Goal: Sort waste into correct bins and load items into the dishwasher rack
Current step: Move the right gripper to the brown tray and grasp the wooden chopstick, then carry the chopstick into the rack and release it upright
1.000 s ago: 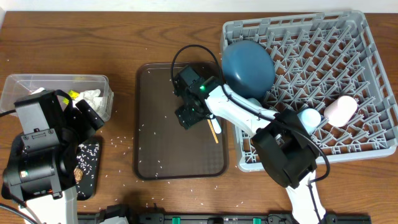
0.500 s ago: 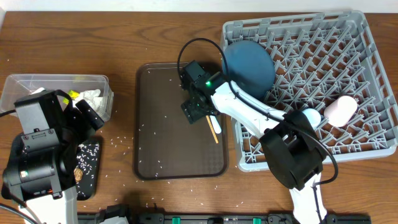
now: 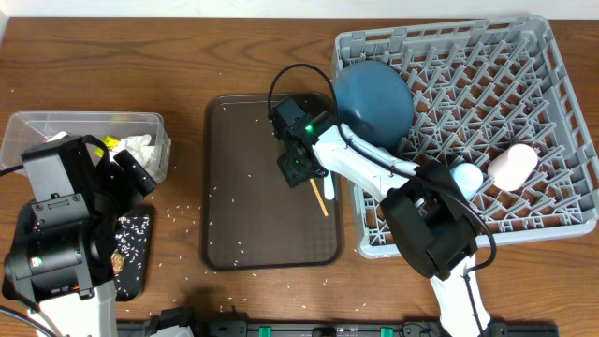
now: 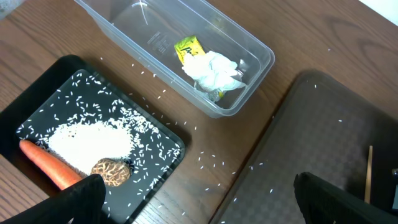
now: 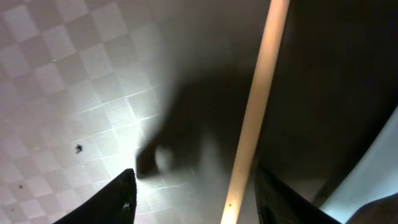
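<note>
The thin wooden chopstick (image 5: 252, 118) lies on the dark brown serving tray (image 3: 243, 215), passing between the fingers of my right gripper (image 5: 193, 200). The jaws stand apart around it and are half open, the stick nearer the right finger (image 5: 283, 198). From overhead the right gripper (image 3: 298, 168) hovers low over the chopstick's (image 3: 322, 197) middle. The grey rack (image 3: 524, 65) holds the blue plate (image 3: 372, 98), a pink cup (image 3: 513, 167) and a light blue cup (image 3: 465, 176). My left gripper (image 4: 205, 205) hangs wide open and empty above the wood beside the black tray (image 4: 155, 127).
The black tray holds white rice (image 4: 93, 140), a carrot (image 4: 50, 167) and a brown lump (image 4: 111, 172). The clear tub (image 4: 249, 43) contains crumpled paper (image 4: 214, 71) and a yellow-green wrapper (image 4: 189, 48). Loose rice grains (image 3: 178, 213) dot the table and serving tray.
My right gripper has shifted a little right, over the chopstick's middle, and its jaws have narrowed around the stick. The left arm has not moved.
</note>
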Robot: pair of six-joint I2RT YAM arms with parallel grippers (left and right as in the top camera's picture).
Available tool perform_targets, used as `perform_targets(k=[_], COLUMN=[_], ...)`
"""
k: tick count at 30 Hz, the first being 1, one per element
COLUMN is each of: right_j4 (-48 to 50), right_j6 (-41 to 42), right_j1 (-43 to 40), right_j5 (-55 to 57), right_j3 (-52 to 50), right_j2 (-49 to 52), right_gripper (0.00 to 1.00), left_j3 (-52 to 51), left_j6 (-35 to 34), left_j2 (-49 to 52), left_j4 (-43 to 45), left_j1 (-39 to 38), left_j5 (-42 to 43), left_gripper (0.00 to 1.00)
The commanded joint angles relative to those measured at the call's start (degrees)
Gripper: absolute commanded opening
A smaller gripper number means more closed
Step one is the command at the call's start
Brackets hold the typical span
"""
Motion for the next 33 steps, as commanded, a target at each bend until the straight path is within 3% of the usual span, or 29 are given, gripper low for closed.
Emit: perform_targets(k=[1, 7, 13, 22, 33], right_j4=[0.3, 1.3, 1.7, -0.6, -5.2], right_j6=[0.4, 2.9, 2.7, 1.6, 3.8], right_j1=[0.8, 0.8, 0.8, 0.0, -2.3], right_j5=[-0.6, 0.0, 3.5, 2.6, 1.5], right_j3=[0.0, 0.0, 0.0, 1.1, 1.2], right_j2=[1.3, 1.3, 1.3, -2.4, -20.5], right_gripper=[0.43, 0.17, 0.01, 0.01, 0.01], left_j3=[0.5, 0.5, 0.5, 0.5, 0.5], left_j6=[-0.7, -0.7, -0.7, -0.7, -0.7], left_j2=[0.0, 0.0, 0.0, 0.0, 0.0], left_j4=[-0.2, -0.2, -0.2, -0.2, -0.2], left_j1=[0.2, 0.2, 0.2, 0.2, 0.2], left_j5=[-0.7, -0.7, -0.7, -0.7, -0.7], left_gripper=[0.98, 0.98, 0.98, 0.98, 0.98])
